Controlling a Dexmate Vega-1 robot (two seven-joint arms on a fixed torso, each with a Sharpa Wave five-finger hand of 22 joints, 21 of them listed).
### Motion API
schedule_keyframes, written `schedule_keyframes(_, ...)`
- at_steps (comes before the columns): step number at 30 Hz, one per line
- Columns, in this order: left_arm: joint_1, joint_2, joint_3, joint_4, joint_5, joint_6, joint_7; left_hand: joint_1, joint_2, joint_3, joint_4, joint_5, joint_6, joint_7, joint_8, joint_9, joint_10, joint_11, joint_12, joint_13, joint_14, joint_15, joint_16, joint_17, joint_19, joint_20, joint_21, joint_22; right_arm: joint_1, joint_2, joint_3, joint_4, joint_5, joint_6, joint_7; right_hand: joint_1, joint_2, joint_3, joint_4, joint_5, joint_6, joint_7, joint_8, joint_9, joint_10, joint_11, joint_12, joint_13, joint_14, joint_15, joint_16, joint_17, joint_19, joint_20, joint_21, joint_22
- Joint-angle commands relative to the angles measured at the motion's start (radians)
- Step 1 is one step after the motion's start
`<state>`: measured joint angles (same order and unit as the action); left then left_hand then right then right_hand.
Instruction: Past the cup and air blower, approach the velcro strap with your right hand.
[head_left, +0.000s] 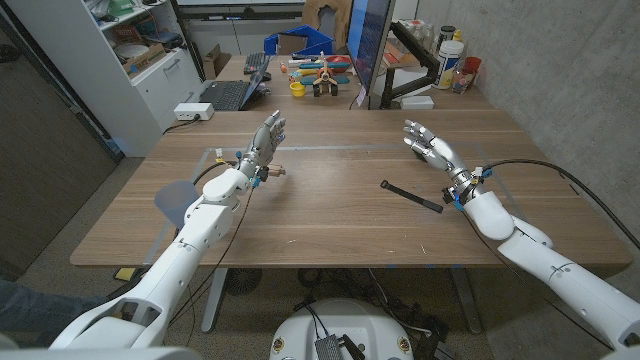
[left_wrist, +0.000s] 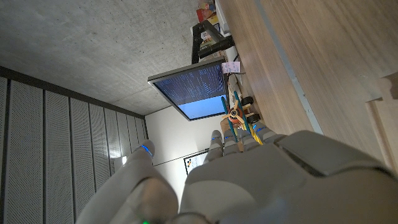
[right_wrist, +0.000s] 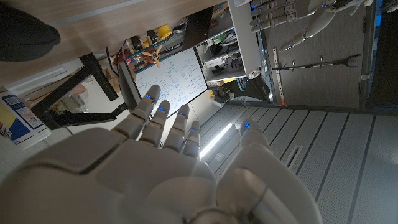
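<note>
So far, judging from the head view, the approach is only partly made. The velcro strap (head_left: 411, 195) lies flat on the wooden table (head_left: 330, 225), a dark strip running from about ten o'clock to four o'clock. The right hand (head_left: 432, 150) hovers above the table at roughly one o'clock from the strap, near it but apart, its fingers (head_left: 413, 130) spread and holding nothing. No cup or air blower can be made out on the near part of the table; clutter crowds the far end by the monitor (head_left: 368, 45). The left hand (head_left: 262, 145) is raised well apart at about nine o'clock from the strap, fingers extended and empty.

From the left wrist view, the back of the left hand (left_wrist: 261, 180) points along the table toward the monitor (left_wrist: 189, 90); nothing sits in its fingers.

From the right wrist view, the right hand (right_wrist: 155, 162) has its fingers (right_wrist: 180, 127) straight and apart, gripping nothing. What remains, in my judgement, is lowering the right hand toward seven o'clock until it is over the strap.
</note>
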<state>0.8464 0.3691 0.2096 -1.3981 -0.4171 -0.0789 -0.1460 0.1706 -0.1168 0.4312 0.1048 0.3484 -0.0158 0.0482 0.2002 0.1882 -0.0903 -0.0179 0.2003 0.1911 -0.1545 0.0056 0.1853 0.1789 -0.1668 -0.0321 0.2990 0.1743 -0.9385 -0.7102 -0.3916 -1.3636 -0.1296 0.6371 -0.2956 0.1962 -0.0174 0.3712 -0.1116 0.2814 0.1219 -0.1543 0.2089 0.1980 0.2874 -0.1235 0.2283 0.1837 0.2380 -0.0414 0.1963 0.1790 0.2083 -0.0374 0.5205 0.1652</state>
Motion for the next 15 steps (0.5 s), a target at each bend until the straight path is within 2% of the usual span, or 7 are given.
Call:
schedule_keyframes(1, 0.006, 0.004, -0.005, -0.008, -0.002, 0.002, 0.000, 0.002, 0.010, -0.001, 0.000, 0.006, 0.003, 0.005, 0.004, 0.002, -0.007, -0.001, 0.005, 0.002, -0.006, 0.000, 0.002, 0.004, -0.074, -0.003, -0.007, 0.005, 0.005, -0.024, -0.012, -0.025, -0.100, -0.022, -0.042, -0.004, 0.000, -0.001, 0.000, 0.007, -0.001, -0.008, 0.001, 0.001, -0.001, -0.008, 0.001, 0.005, 0.010, -0.084, -0.001, 0.005, 0.007, -0.053, -0.001, 0.003)
schedule_keyframes(6, 0.007, 0.003, -0.005, -0.007, -0.002, -0.002, 0.000, 0.002, 0.011, -0.002, 0.000, 0.007, 0.004, 0.004, 0.004, 0.002, -0.006, -0.002, 0.005, 0.002, -0.007, 0.001, 0.002, 0.004, -0.074, -0.003, -0.009, 0.005, 0.007, -0.036, -0.019, -0.035, -0.139, -0.039, -0.058, -0.004, 0.000, -0.002, 0.000, 0.009, 0.000, -0.013, 0.001, 0.001, -0.001, -0.008, 0.001, 0.005, 0.009, -0.085, -0.001, 0.005, 0.007, -0.053, -0.004, 0.003)
schedule_keyframes(9, 0.009, 0.002, -0.006, -0.007, -0.003, -0.004, 0.001, 0.002, 0.011, -0.003, 0.000, 0.007, 0.005, 0.004, 0.004, 0.002, -0.007, -0.002, 0.005, 0.002, -0.006, 0.000, 0.002, 0.004, -0.073, -0.003, -0.010, 0.005, 0.008, -0.043, -0.024, -0.040, -0.174, -0.049, -0.078, -0.005, -0.002, -0.003, 0.000, 0.014, 0.006, -0.018, 0.003, 0.001, -0.010, -0.009, -0.003, 0.005, -0.001, -0.102, -0.006, 0.005, 0.008, -0.054, -0.010, 0.003)
schedule_keyframes(15, 0.014, 0.001, -0.006, -0.012, -0.004, -0.006, 0.005, 0.002, 0.012, -0.005, 0.000, 0.007, 0.005, 0.004, 0.004, 0.002, -0.006, 0.000, 0.005, 0.002, -0.006, -0.001, 0.002, 0.004, -0.073, -0.002, -0.012, 0.006, 0.001, -0.062, -0.032, -0.057, -0.220, -0.074, -0.105, -0.008, -0.006, -0.005, -0.001, 0.020, 0.015, -0.025, 0.005, 0.001, -0.016, -0.018, -0.006, 0.005, -0.005, -0.105, -0.007, 0.005, 0.008, -0.055, -0.017, 0.003)
